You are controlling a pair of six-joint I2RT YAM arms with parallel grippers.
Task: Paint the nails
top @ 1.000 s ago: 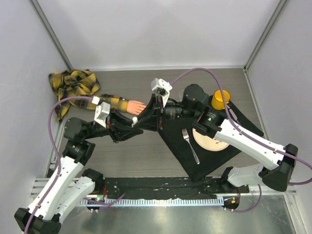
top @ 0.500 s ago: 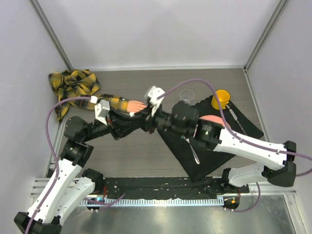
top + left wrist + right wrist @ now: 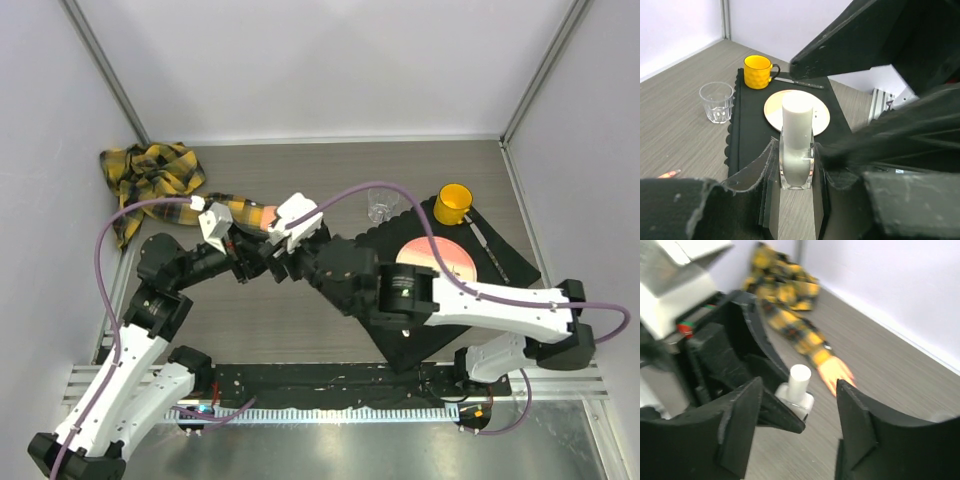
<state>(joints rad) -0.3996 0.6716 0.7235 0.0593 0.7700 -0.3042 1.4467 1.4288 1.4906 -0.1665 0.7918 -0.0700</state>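
A small clear bottle with a white cap (image 3: 797, 145) stands upright between the fingers of my left gripper (image 3: 797, 172), which is shut on it. In the right wrist view the same bottle (image 3: 799, 388) sits between and just beyond the spread fingers of my right gripper (image 3: 800, 422), which is open and touches nothing. The peach fake hand (image 3: 836, 373) lies on the table behind the bottle, sticking out of a yellow-black plaid sleeve (image 3: 799, 337). Its nails are too blurred to make out. In the top view only a strip of the hand (image 3: 260, 214) shows beside the two wrists.
A black mat (image 3: 505, 262) at the right holds a plate (image 3: 435, 262), a yellow mug (image 3: 453, 203) and a utensil (image 3: 488, 245). A clear glass (image 3: 382, 204) stands at its upper edge. The rest of the plaid cloth (image 3: 150, 170) is heaped at the back left.
My right arm has turned beside the bottle, and its jaws have opened wide. The plate and glass are uncovered. The left gripper kept hold of the bottle and shifted slightly toward the back.
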